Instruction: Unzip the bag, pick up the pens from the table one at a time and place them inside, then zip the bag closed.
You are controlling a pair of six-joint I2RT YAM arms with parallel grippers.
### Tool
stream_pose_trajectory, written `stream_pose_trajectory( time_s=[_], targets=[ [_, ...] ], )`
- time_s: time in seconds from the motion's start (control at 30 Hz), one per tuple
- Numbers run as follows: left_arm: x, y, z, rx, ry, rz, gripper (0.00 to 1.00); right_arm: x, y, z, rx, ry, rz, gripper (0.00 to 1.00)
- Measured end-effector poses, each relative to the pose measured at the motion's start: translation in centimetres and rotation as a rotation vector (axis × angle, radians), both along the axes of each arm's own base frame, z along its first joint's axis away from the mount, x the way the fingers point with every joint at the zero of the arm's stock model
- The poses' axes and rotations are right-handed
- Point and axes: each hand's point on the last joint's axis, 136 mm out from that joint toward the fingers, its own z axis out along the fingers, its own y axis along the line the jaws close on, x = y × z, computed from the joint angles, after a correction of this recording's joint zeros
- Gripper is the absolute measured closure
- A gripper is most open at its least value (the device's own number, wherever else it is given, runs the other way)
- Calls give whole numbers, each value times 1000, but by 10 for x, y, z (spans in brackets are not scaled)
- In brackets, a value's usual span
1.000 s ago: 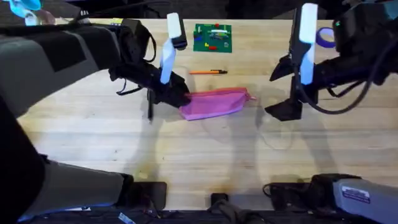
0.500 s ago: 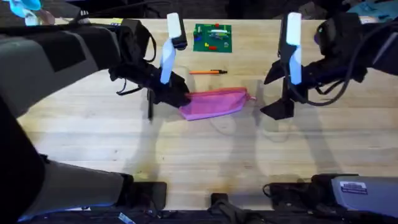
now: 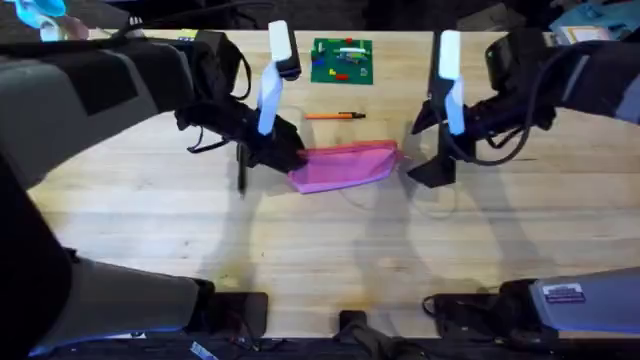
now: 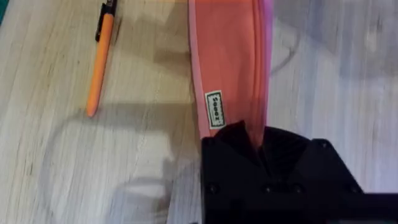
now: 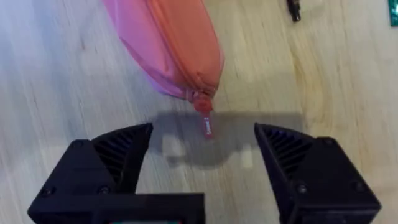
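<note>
Left hand (image 4: pixel 258 140) clamped on the pink bag's (image 3: pixel 345 166) near end, likely pinning it to the worktop (image 3: pixel 320 250) so the zip can run. Right hand (image 5: pixel 202 158) spread wide, hovering just off the zip pull (image 5: pixel 205 124) at the far end. Bag zipped; orange pen (image 3: pixel 335 116) lying near, beyond it.

1. The pencil pouch (image 3: pixel 345 166) is pink, with a small white label printed in black letters.
2. Its zip pull (image 5: pixel 206 125) is red-pink.
3. The pen (image 4: pixel 99 63) is orange with a black end.
4. The table (image 3: pixel 330 250) is light wood with plank grain lines.
5. The left gripper (image 4: pixel 264 152) and the right gripper (image 5: pixel 204 158) are black.
6. The board (image 3: pixel 342 60) is green with small red and white pieces.
</note>
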Motion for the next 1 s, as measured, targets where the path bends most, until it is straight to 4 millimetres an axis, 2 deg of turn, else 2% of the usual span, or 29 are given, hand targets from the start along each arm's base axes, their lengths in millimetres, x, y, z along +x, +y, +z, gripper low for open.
stream_pose_trajectory(
  time_s=[0.2,0.5,0.83,0.93,1.0],
  targets=[
    [0,0,0,0,0,0,959,-1,13,-14,-1,22,41,4],
    [0,0,0,0,0,0,959,0,16,-30,-4,59,52,16],
    [0,0,0,0,0,0,959,2,18,-30,-3,42,59,270],
    [0,0,0,0,0,0,959,2,18,-30,-3,42,59,392],
    [0,0,0,0,0,0,959,4,18,-30,-3,36,59,415]
  ],
)
